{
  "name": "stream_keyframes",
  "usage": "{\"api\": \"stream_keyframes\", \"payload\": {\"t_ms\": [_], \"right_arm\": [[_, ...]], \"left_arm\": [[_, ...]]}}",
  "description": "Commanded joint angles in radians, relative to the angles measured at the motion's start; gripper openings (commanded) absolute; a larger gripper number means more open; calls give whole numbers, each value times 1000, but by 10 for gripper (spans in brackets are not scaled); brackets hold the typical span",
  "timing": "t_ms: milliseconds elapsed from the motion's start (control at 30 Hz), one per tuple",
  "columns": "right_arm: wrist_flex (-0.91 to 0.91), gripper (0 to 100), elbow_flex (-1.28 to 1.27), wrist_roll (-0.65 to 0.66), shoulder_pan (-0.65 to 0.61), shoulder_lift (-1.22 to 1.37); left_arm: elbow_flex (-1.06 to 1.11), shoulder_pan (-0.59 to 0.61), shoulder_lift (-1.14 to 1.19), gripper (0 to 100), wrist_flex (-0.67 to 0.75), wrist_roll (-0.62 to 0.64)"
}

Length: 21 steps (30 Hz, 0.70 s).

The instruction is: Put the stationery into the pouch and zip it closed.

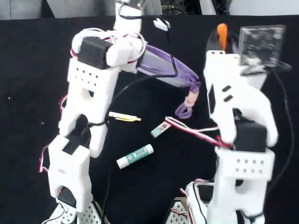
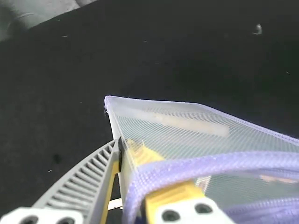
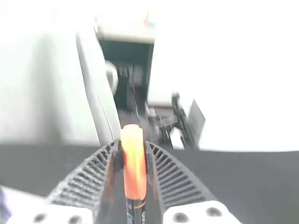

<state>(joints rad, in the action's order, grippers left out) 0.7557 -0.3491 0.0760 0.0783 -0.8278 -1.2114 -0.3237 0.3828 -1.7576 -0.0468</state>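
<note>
Two arms, both loaded. Left gripper is closed down on one edge of the purple mesh pouch. Its grey finger is outside the mesh; the yellow one appears to sit inside the open mouth. The pouch is held up off the black table, slanting across toward the right arm, with a purple strap dangling from its lower end.

Right gripper is clamped narrowly on an orange marker. The marker stands upright, its end above the fingers, raised near the pouch's lower end but apart from it.

Three items lie on the table below the pouch:
- yellow clip-like piece
- small green-and-white piece
- green-and-white glue stick, nearest the arm bases
</note>
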Motion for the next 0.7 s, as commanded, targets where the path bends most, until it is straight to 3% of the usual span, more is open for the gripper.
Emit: {"api": "stream_keyframes", "payload": {"t_ms": [0, 267, 467, 667], "right_arm": [[-68, 11, 51, -64, 9, -119], [-247, 11, -217, -146, 8, -444], [-381, 11, -432, -143, -97, -722], [-482, 11, -584, -199, -127, -797]], "left_arm": [[-42, -41, -12, 28, 23, 26], [-42, -61, 26, 28, 44, 46], [-42, -94, 100, 28, 75, 91], [-68, -102, 110, 28, 78, 158]]}}
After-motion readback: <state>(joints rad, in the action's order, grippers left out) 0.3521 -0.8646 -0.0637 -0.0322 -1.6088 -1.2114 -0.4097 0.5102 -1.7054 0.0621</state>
